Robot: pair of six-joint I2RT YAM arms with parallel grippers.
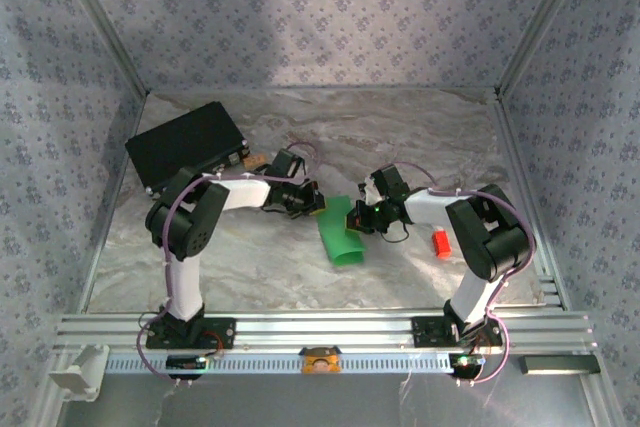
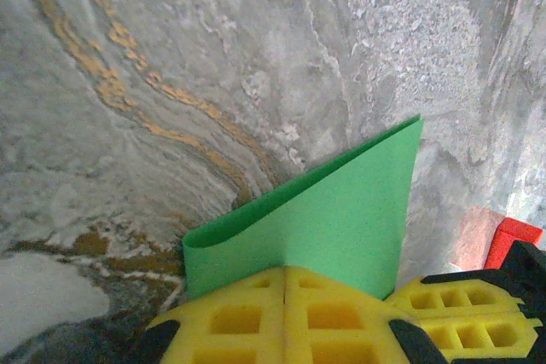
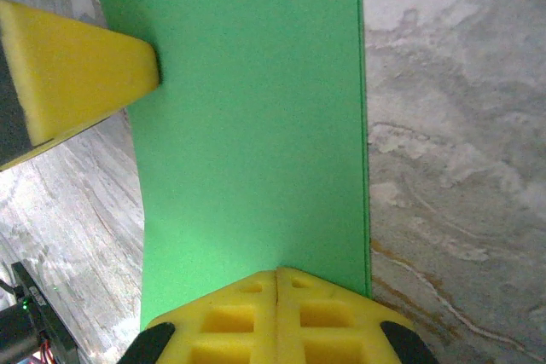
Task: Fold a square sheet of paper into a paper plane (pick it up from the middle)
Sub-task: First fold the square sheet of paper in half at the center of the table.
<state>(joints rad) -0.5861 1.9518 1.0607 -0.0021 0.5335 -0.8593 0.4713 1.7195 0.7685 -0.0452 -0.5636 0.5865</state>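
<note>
Marbled grey table inside patterned walls, seen from above. The green sheet sits near the table's middle, between the two arms, doubled over on itself with its near end rounded. The left gripper meets the sheet at its far left corner. The right gripper meets it on the right edge. A black case rests at the far left, behind the left arm. A red block lies on the table to the right of the sheet, apart from it and just beside the right arm.

Left wrist view: the yellow fingers are pressed together, pressing on the sheet's edge. Two layers show beyond the jaws, joined by a curved fold on the left, with the free corner pointing up and right. The right gripper's yellow pad shows at lower right, with the block beyond it.

Right wrist view: the jaws are likewise pressed together on the sheet's near edge. The sheet spreads away from them, and the left gripper's pad touches its left edge.
</note>
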